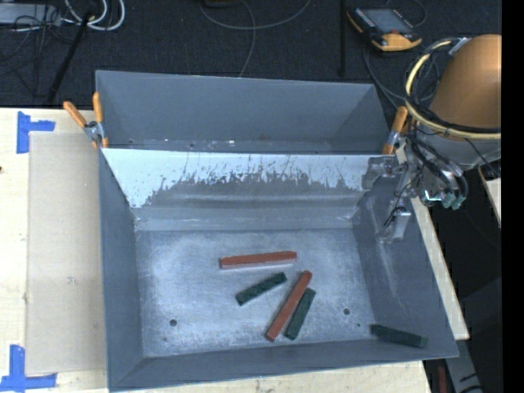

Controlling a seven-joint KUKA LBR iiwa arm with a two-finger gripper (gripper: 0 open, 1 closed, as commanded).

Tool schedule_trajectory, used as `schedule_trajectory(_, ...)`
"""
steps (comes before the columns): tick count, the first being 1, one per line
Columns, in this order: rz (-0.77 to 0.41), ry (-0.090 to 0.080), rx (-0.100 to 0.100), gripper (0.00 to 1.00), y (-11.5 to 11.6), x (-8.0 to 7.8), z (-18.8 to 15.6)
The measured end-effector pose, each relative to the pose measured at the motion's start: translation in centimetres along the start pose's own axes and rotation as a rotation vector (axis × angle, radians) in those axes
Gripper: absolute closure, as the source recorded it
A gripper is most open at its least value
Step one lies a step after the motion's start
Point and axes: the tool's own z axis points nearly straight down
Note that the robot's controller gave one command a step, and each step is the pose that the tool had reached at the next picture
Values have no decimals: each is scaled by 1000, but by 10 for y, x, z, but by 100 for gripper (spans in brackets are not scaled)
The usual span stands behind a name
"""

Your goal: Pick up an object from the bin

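My gripper hangs over the bin's right wall, high above the floor, with nothing seen in it. Nearest to it on the bin floor is a red-brown flat bar lying almost level. Just below that lies a short dark green bar, tilted. A second red-brown bar slants up to the right, with another dark green bar lying tight against its right side. All of these lie well to the left of and below the gripper.
One more dark green bar rests on the sloping right wall near the front corner. The bin's walls slope steeply inward. The arm with its orange dome stands past the right rim.
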Motion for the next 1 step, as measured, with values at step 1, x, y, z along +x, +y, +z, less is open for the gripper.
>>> schedule_trajectory(1, -123, 1, 0, 0, 99, 40, 178)
